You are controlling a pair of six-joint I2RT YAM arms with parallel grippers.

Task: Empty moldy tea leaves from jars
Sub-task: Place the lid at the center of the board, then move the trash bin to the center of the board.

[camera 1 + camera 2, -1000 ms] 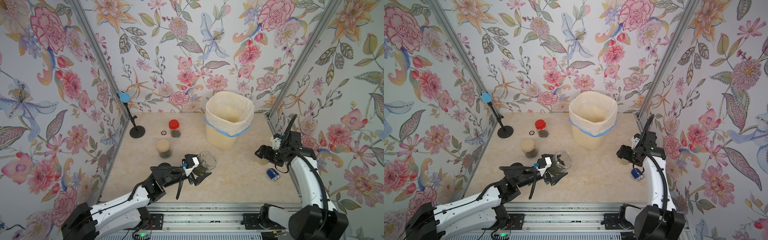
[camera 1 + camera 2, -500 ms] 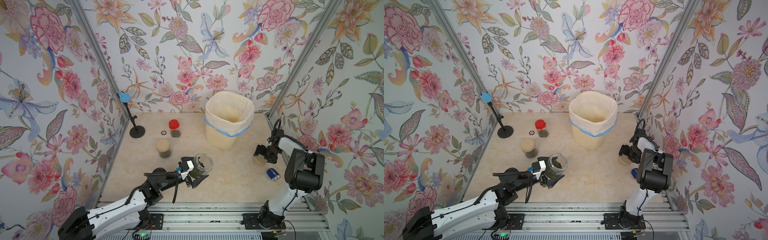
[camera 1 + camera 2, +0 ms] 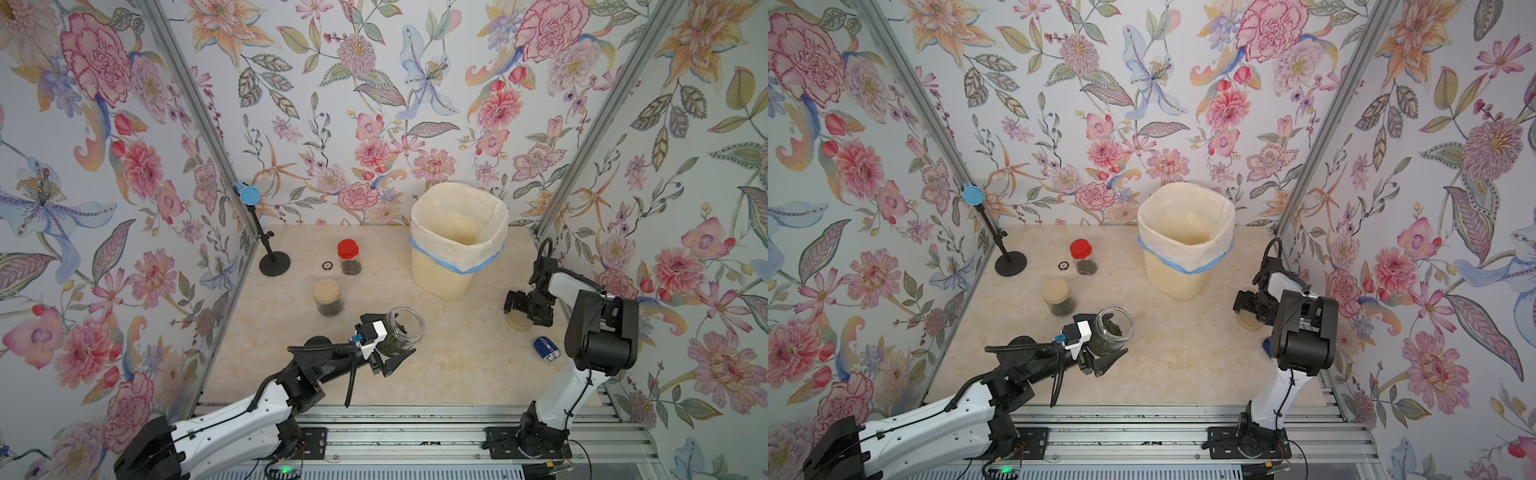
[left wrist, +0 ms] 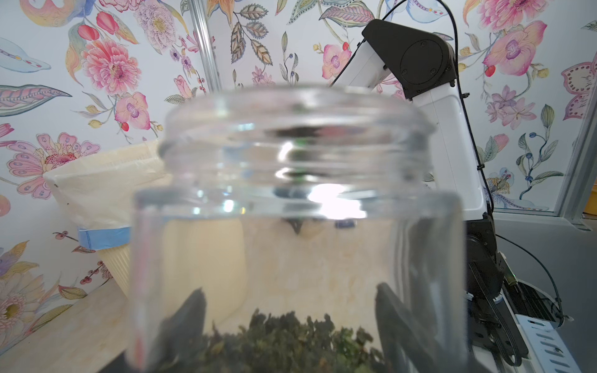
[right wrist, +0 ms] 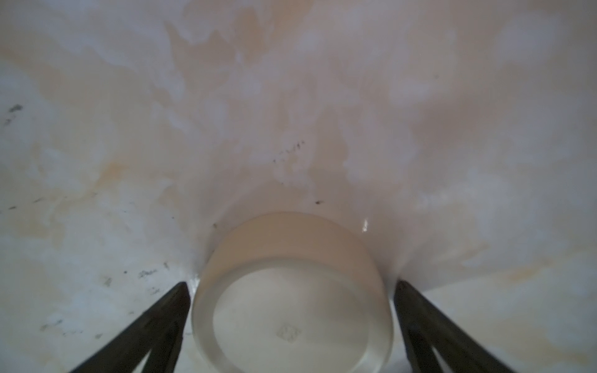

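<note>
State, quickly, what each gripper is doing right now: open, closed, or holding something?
Left gripper: closed on the open jar, which holds tea leaves.
Right gripper: open, its jaws either side of the beige lid on the table, not gripping it.

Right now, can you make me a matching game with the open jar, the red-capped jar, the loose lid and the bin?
1 open jar
2 red-capped jar
3 loose lid
4 bin

A beside a small ring
B white bag inside
C held by the left hand
D on the table between the right hand's open fingers

Pairs: 1-C, 2-A, 3-D, 4-B.
</note>
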